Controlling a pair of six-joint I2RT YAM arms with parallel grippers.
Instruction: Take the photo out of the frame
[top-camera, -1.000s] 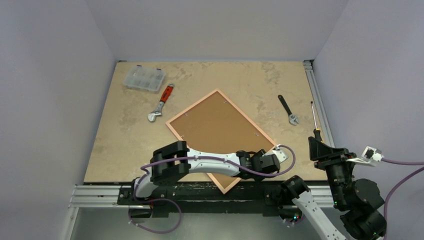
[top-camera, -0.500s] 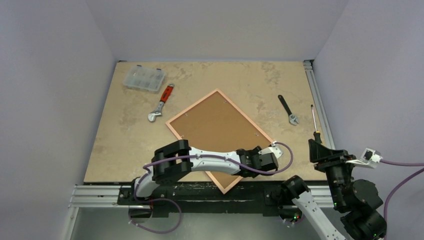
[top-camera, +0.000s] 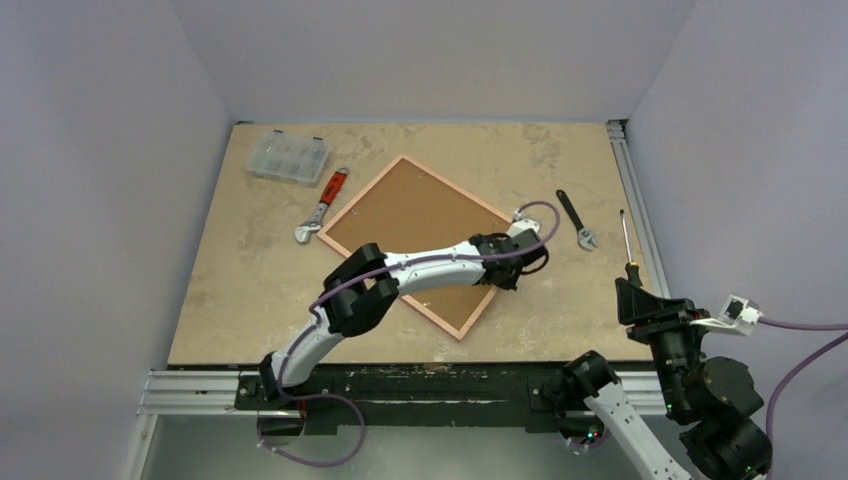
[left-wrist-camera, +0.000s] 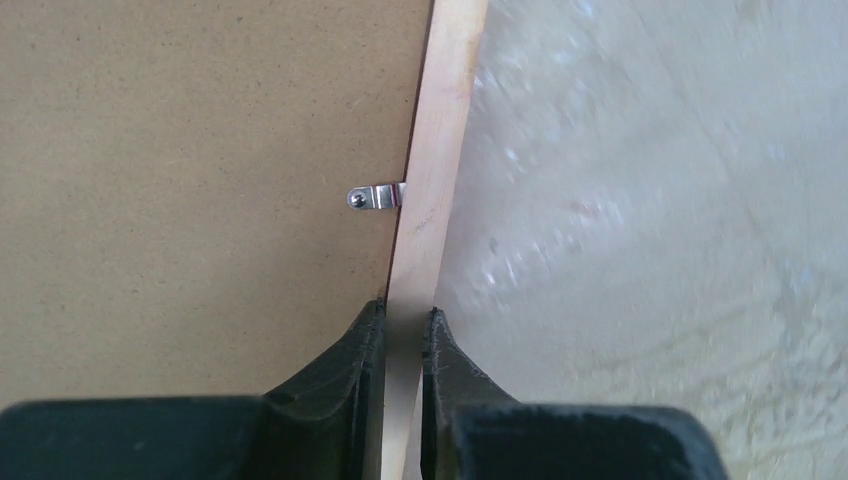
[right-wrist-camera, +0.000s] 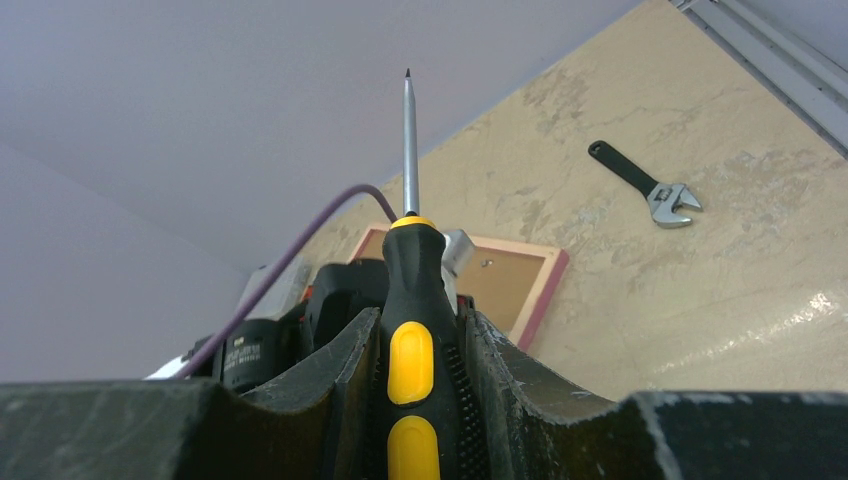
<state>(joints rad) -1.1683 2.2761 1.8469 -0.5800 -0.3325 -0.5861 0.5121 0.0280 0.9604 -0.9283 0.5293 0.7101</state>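
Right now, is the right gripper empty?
No, the right gripper is closed on the handle of a black-and-yellow screwdriver, whose shaft points out past the fingers.

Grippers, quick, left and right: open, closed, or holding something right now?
Left gripper: closed on the frame, pinching its pale rim.
Right gripper: closed on the screwdriver, gripping its handle.
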